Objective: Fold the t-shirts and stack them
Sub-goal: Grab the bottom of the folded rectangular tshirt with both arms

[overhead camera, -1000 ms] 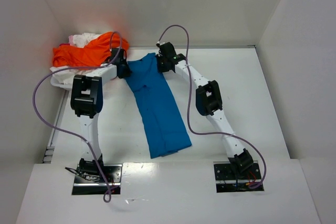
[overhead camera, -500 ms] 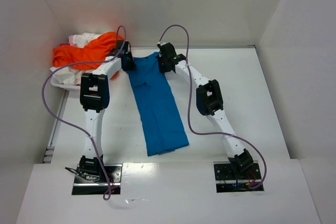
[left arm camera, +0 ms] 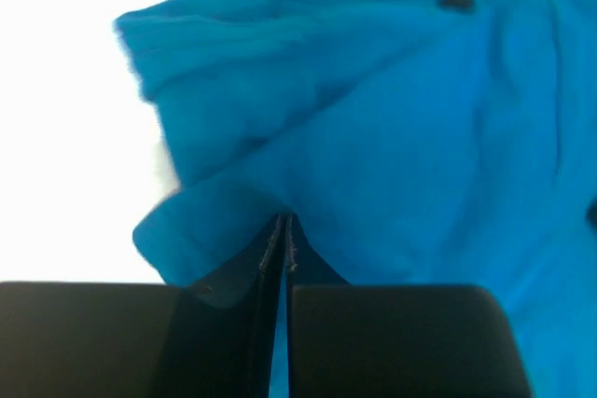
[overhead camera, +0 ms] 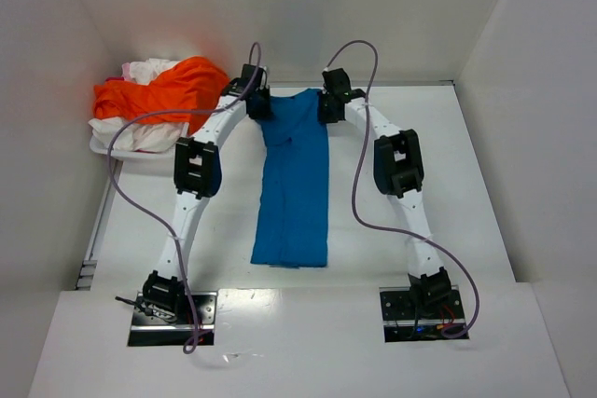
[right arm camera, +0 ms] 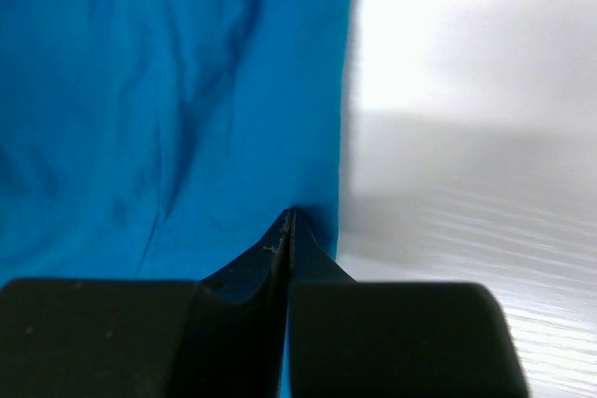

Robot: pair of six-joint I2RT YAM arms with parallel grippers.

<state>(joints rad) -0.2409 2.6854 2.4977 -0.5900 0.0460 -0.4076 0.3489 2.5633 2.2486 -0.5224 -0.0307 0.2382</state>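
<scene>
A bright blue t-shirt (overhead camera: 297,184), folded into a long strip, lies down the middle of the table from back to front. My left gripper (overhead camera: 258,103) grips its far left corner and my right gripper (overhead camera: 328,105) its far right corner. In the left wrist view the gripper (left arm camera: 283,223) has its jaws pressed together on a fold of the blue cloth (left arm camera: 392,137). The right wrist view shows the gripper (right arm camera: 287,216) shut on the blue shirt's (right arm camera: 140,90) right edge. An orange t-shirt (overhead camera: 168,86) lies heaped over white and pinkish ones (overhead camera: 140,132) at the back left.
The heap of shirts rests on a white tray (overhead camera: 101,146) against the left wall. White walls close in the table on the left, back and right. Purple cables loop above both arms.
Both grippers have moved right and slightly towards the back, carrying the shirt's far end with them. The blue strip, slanted before, now lies nearly straight.
</scene>
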